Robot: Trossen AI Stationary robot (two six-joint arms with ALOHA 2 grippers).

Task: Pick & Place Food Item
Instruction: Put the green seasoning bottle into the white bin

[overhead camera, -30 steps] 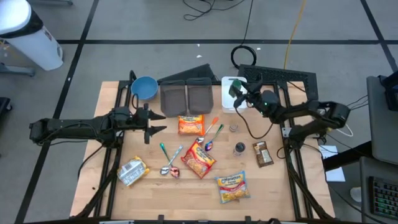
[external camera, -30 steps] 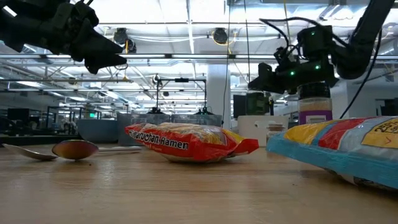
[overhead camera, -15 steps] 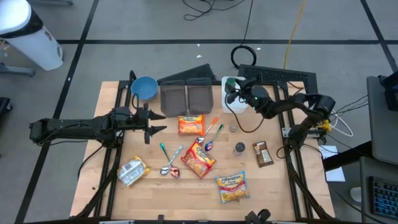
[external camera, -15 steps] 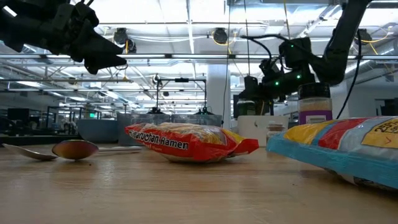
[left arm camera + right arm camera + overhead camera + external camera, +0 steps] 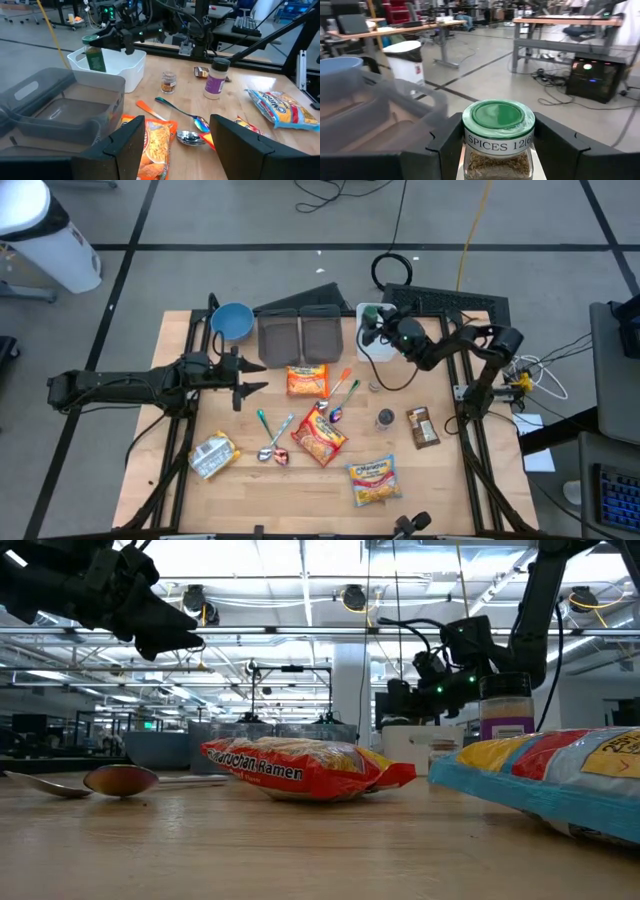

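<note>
Nearest the front edge of the wooden table (image 5: 250,490) lies a blue-edged noodle packet (image 5: 373,480), with a silvery snack bag (image 5: 213,455) off toward the left corner. Just behind them sits a red Maruchan Ramen pack (image 5: 319,436) (its label reads plainly in the low view), beside a cluster of spoons (image 5: 272,442), one with an orange handle (image 5: 345,385). To the right are a brown snack bar (image 5: 422,426), a black-capped seasoning bottle (image 5: 385,418) and a small glass jar (image 5: 376,385). Another orange ramen pack (image 5: 306,380) lies just in front of two grey bins (image 5: 300,335).

The left gripper (image 5: 240,381) hangs above the table's left-middle, near the orange pack and touching nothing; its fingers (image 5: 125,150) stand spread with only air between them.

Farther back, a blue bowl (image 5: 232,320) sits at the rear left, and a white tub (image 5: 369,350) stands just right of the grey bins. The right gripper (image 5: 368,332) is over that tub, its fingers (image 5: 445,145) pinching a green-lidded spice jar (image 5: 498,137) (label "SPICES") on either side. From the left wrist view the jar (image 5: 93,54) stands upright inside the tub's walls; whether it rests on the bottom I cannot tell.
</note>
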